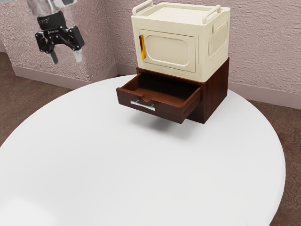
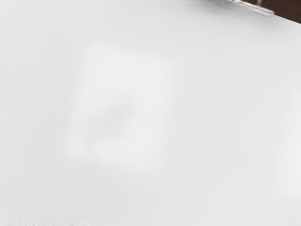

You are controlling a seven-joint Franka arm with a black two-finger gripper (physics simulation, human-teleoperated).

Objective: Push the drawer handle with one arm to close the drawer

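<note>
The black gripper (image 1: 66,57) hangs in the air at the exterior view's upper left, its two fingers apart with nothing between them. A dark brown drawer (image 1: 159,113) stands pulled out from its wooden cabinet (image 1: 216,94), its inside visible from above. On the drawer's front is a silver handle (image 1: 142,105), well away from the gripper. In the wrist view, part of the silver handle (image 2: 256,7) shows at a corner, beside a bit of the dark drawer front (image 2: 288,8).
A cream box (image 1: 171,47) with a yellow handle and top rails sits on the wooden cabinet. Both rest toward the far side of the round white table (image 1: 141,169). Textured pink walls (image 1: 263,47) stand behind.
</note>
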